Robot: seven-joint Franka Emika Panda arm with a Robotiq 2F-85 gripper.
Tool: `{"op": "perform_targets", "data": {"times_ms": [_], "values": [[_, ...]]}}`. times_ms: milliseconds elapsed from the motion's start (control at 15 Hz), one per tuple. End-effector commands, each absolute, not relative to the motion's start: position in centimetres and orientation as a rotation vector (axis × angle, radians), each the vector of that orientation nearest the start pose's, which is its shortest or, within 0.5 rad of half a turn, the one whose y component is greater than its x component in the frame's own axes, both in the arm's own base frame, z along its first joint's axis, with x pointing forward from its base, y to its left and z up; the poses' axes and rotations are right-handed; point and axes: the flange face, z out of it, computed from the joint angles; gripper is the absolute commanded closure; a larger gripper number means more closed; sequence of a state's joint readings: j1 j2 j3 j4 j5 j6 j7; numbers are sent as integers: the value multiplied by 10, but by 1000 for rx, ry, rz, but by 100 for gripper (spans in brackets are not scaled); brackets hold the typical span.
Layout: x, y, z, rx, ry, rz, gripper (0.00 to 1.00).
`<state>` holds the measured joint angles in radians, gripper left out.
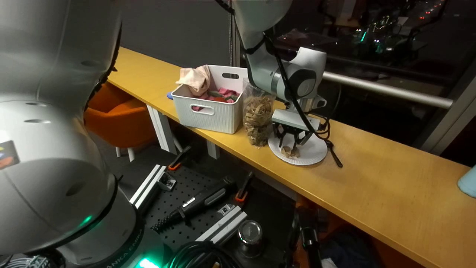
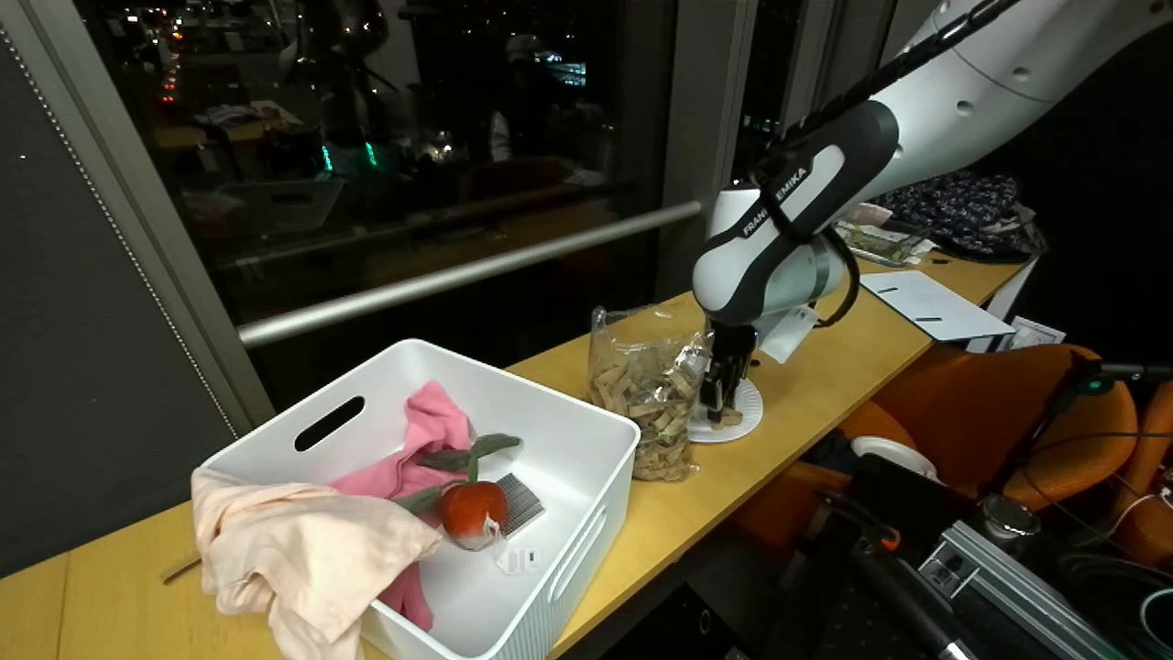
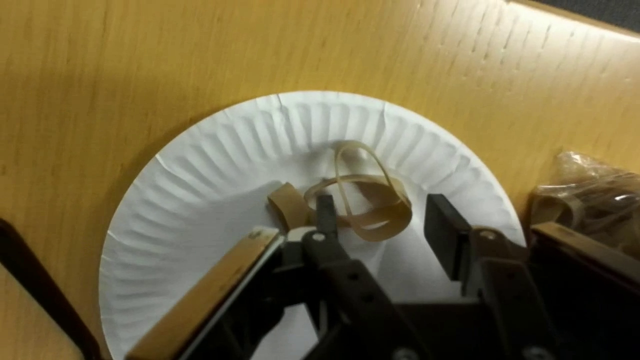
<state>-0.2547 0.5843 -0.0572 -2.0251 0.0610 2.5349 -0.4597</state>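
My gripper (image 3: pixel 384 225) stands open over a white paper plate (image 3: pixel 200 260), its black fingers well apart. Thin tan bands (image 3: pixel 379 234) lie looped on the plate, ahead of and partly between the fingertips. The left finger overlaps the loops in the wrist view; whether it touches them I cannot tell. A short curled tan strip (image 3: pixel 290 205) lies just left of that finger. In both exterior views the gripper (image 1: pixel 289 146) points down at the plate (image 1: pixel 312 157), close above the bands (image 2: pixel 731 417). Nothing is clamped.
A clear bag (image 2: pixel 646 412) full of similar tan bands stands beside the plate. A white basket (image 1: pixel 208 116) holding cloths and a red fruit-like item (image 2: pixel 472 510) is past the bag. A black utensil (image 1: pixel 335 154) lies at the plate's other side. A metal rail (image 2: pixel 476 275) runs along the window.
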Motion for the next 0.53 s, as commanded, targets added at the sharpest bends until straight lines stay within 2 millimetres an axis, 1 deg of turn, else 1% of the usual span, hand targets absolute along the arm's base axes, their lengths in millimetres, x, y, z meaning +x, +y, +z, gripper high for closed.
{"op": "perform_targets", "data": {"times_ms": [0,133,200,467], "values": [[556,-192,150,-3119,-142,111,48],[552,-199,152,-3120,-123,106,46],[551,-201,152,-3121,-116,107,47],[552,-208,150,-3121,-105,114,44]]}}
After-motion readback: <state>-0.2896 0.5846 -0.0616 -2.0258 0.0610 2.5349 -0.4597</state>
